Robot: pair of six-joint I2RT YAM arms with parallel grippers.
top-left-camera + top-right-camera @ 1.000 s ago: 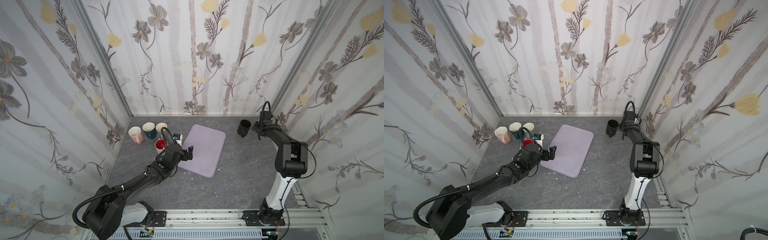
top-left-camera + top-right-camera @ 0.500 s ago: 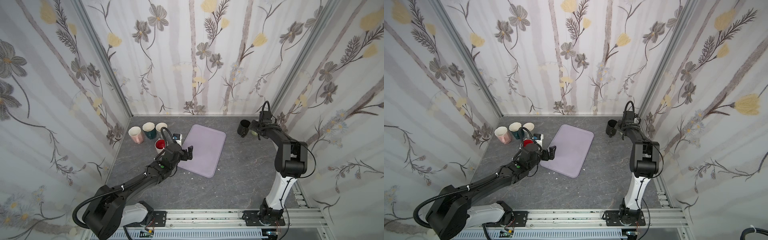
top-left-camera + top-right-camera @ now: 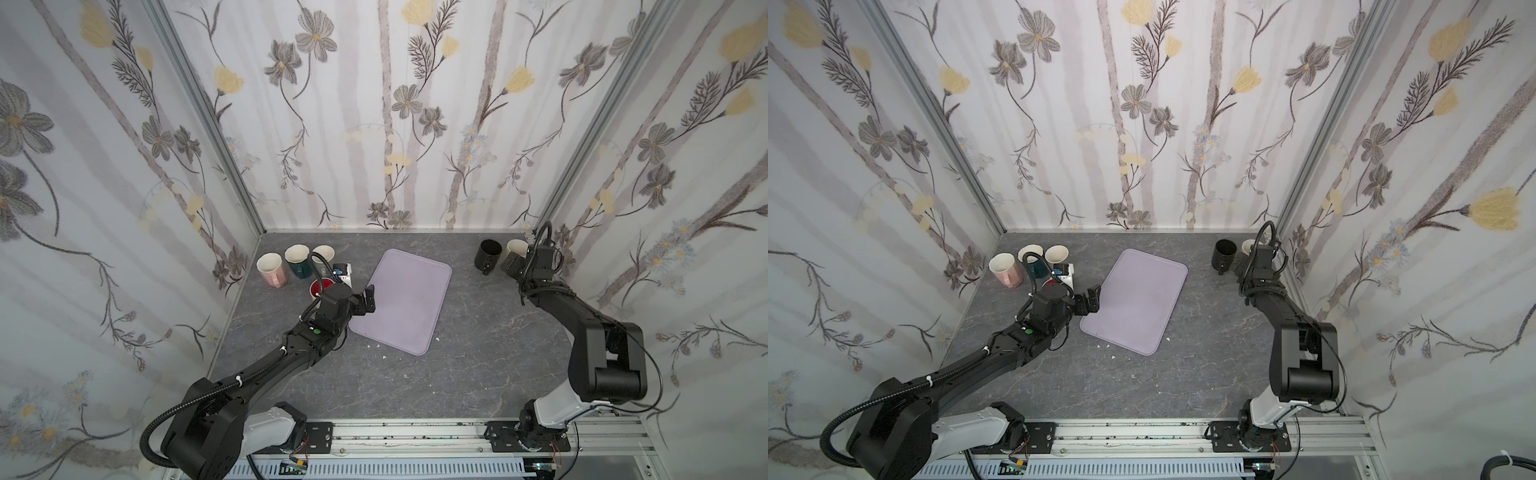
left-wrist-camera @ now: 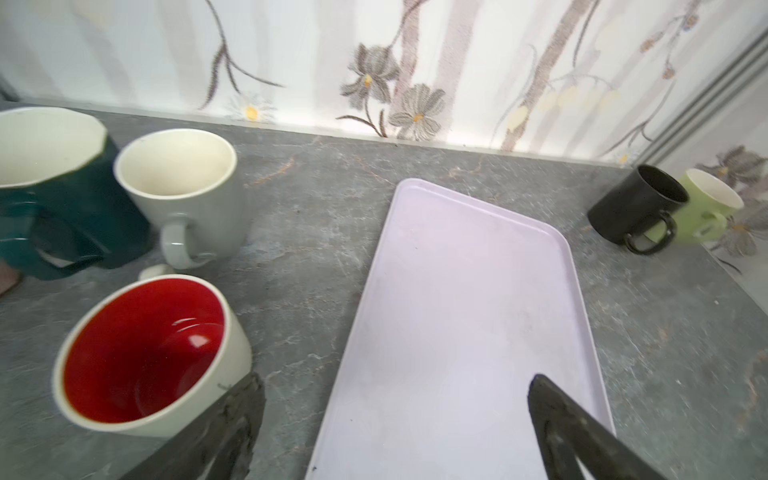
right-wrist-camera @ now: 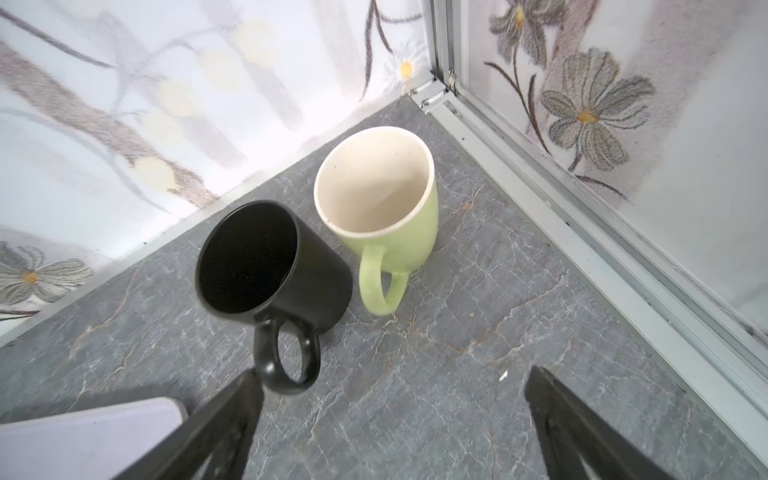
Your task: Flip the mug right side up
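Before the unclenched right hand (image 5: 392, 378), black mug (image 5: 316, 286) and green mug (image 5: 415, 245) stand upright, both empty.

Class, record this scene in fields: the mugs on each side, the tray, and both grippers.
Right mugs: black mug and green mug, upright, side by side in back corner
Left mugs: pink mug, teal mug, grey mug, red-lined mug, all upright
Tray: lilac tray, between the groups
Left arm: left gripper open, holding nothing, at tray's edge
Right arm: right gripper open, holding nothing, near black mug's handle
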